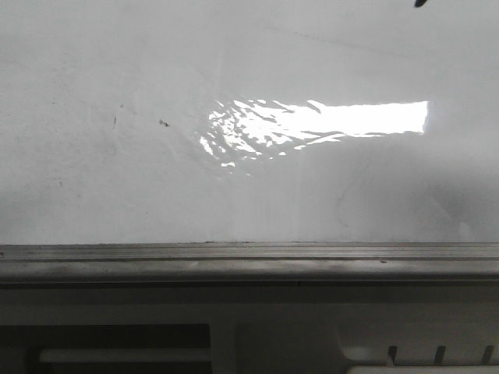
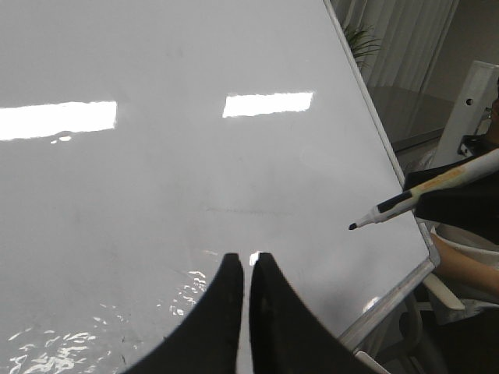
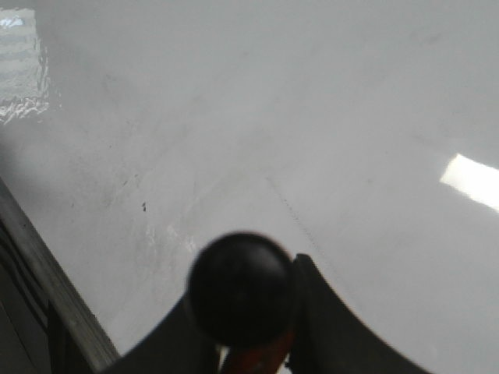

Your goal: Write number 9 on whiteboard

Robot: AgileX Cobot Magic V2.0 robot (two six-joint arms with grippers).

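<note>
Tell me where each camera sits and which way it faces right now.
Front view: faces forward at the whiteboard and its grey ledge; only the marker tip shows, at the top edge.
Left wrist view: on the left arm, looking over the board; the left gripper is closed and empty, and the marker shows held off the surface.
Right wrist view: on the right arm, looking down the marker's round end clamped in the right gripper.
Shared: all three show the board, with no 9 visible; front and left wrist views both show the marker tip.
</note>
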